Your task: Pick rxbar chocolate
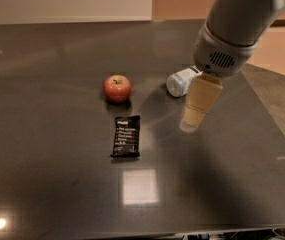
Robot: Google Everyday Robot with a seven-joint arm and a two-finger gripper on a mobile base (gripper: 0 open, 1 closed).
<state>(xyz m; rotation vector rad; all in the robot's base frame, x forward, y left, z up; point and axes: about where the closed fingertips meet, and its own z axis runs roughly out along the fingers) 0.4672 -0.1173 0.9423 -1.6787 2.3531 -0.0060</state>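
The rxbar chocolate (126,136) is a flat black wrapper with white text lines. It lies on the dark table just left of centre, below the red apple (117,88). My gripper (192,123) hangs from the grey arm at the upper right. It hovers above the table to the right of the bar, well apart from it, with its beige fingers pointing down. It holds nothing that I can see.
A clear bottle with a white label (181,81) lies on its side behind the gripper, partly hidden by the arm. The dark table (57,184) ends at a right edge near a lighter floor. Bright light reflections lie on the table's front part.
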